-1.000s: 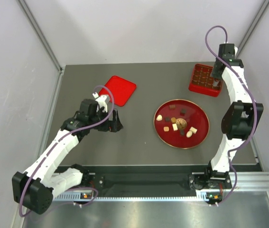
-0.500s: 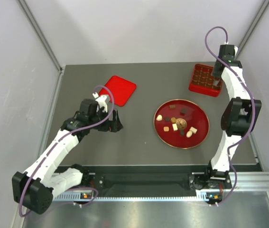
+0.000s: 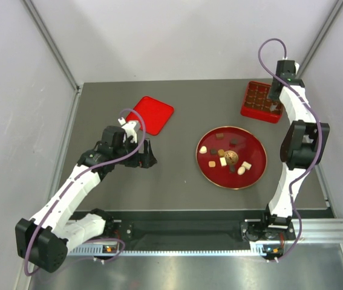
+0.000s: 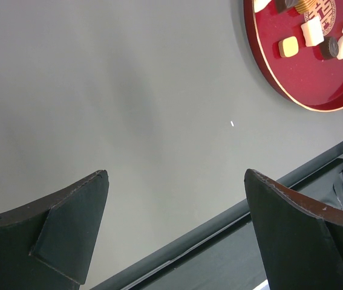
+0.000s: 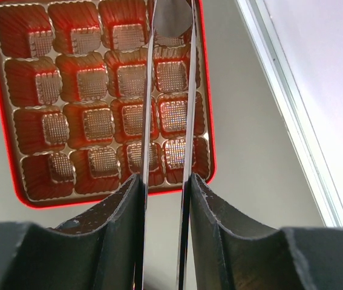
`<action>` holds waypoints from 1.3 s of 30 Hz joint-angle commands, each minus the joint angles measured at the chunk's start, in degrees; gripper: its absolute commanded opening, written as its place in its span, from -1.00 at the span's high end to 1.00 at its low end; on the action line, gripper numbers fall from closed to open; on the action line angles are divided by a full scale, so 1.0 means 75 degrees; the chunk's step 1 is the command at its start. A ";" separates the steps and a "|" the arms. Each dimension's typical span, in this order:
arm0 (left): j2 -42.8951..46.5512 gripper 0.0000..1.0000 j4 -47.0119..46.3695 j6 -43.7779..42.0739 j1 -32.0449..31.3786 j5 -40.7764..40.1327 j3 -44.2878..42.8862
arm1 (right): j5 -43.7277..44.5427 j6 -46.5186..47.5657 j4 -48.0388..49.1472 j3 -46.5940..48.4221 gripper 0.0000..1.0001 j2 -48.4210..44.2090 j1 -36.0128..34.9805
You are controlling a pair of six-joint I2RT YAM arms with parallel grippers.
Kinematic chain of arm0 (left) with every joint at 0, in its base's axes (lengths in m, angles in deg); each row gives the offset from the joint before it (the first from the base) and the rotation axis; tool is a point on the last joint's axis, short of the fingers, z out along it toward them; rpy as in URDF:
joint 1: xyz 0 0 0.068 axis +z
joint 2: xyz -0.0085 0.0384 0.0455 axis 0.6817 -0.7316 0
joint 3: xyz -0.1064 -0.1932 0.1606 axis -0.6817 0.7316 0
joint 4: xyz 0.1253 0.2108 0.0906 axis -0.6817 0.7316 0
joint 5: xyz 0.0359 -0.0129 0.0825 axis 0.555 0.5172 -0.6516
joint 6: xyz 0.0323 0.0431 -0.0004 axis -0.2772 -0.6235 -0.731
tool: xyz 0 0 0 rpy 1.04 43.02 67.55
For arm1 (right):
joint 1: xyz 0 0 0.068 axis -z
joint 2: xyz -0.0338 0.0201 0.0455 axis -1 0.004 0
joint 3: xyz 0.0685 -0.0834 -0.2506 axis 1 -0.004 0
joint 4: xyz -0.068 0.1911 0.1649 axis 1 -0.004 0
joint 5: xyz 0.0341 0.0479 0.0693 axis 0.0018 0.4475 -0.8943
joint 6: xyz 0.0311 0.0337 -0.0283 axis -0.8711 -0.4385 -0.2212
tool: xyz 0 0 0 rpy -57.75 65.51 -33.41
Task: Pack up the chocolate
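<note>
Right pincer (image 5: 164, 184) clenched on thin grey tongs (image 5: 149, 121), above red compartment box (image 5: 56, 78), far right. Left pincer (image 4: 176, 175) released over table (image 4: 129, 90), left of plate (image 3: 256, 148) holding chocolate (image 3: 223, 161).

Left arm (image 3: 74, 187): stretched from the near-left base forward and inward, wrist turned rightward.
Left gripper (image 4: 176, 174): spread wide, nothing between the dark fingers (image 4: 68, 223).
Right arm (image 3: 298, 145): raised from the near-right base, folded at the elbow, forearm reaching far right.
Right gripper (image 5: 165, 184): pointed downward, clamped on thin metal tongs (image 5: 171, 21), blades nearly parallel.
</note>
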 commanded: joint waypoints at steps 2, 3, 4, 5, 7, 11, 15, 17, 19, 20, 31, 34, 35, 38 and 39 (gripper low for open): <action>0.0040 -0.98 -0.0104 -0.0082 -0.0038 -0.0049 0.0061 | 0.0195 0.0135 0.0496 0.0384 0.31 -0.0015 0.0126; 0.0051 -0.98 -0.0104 -0.0070 -0.0038 -0.0072 0.0061 | 0.0183 0.0112 0.0507 0.0384 0.30 -0.0038 0.0126; 0.0040 -0.98 -0.0104 -0.0082 -0.0038 -0.0084 0.0061 | 0.0195 0.0112 0.0507 0.0384 0.27 -0.0027 0.0126; 0.0051 -0.98 -0.0104 -0.0082 -0.0038 -0.0084 0.0073 | 0.0218 0.0112 0.0519 0.0384 0.25 -0.0027 0.0126; 0.0051 -0.98 -0.0104 -0.0082 -0.0038 -0.0085 0.0061 | 0.0230 0.0111 0.0507 0.0408 0.20 -0.0038 0.0126; 0.0051 -0.98 -0.0104 -0.0082 -0.0038 -0.0084 0.0073 | 0.0312 0.0135 0.0519 0.0443 0.17 -0.0050 0.0126; 0.0051 -0.98 -0.0116 -0.0082 -0.0038 -0.0038 0.0061 | 0.0382 0.0135 0.0519 0.0455 0.13 -0.0097 0.0126; 0.0063 -0.98 -0.0104 -0.0082 -0.0038 -0.0038 0.0050 | 0.0383 0.0147 0.0472 0.0478 0.13 -0.0190 0.0126; 0.0109 -0.98 -0.0115 -0.0082 -0.0038 -0.0038 0.0050 | 0.0371 0.0124 0.0309 0.0548 0.13 -0.0342 0.0126; 0.0121 -0.98 -0.0116 -0.0082 -0.0038 -0.0038 0.0050 | 0.0324 0.0123 0.0204 0.0664 0.13 -0.0401 0.0126; 0.0262 -0.98 -0.0139 -0.0082 -0.0038 -0.0038 0.0061 | -0.0087 -0.0345 -0.0969 -0.0551 0.17 -0.2554 -0.0984; 0.0286 -0.98 -0.0139 -0.0082 -0.0038 -0.0061 0.0073 | -0.0086 -0.0474 -0.1156 -0.1523 0.17 -0.3409 -0.1664; 0.0309 -0.98 -0.0139 -0.0070 -0.0038 -0.0061 0.0073 | -0.0063 -0.0544 -0.1215 -0.1967 0.16 -0.3611 -0.1818; 0.0332 -0.98 -0.0151 -0.0070 -0.0038 -0.0073 0.0073 | -0.0121 -0.0790 -0.1368 -0.2824 0.16 -0.4396 -0.2381; 0.0344 -0.98 -0.0139 -0.0070 -0.0038 -0.0073 0.0085 | -0.0203 -0.0918 -0.1414 -0.3035 0.15 -0.4572 -0.2637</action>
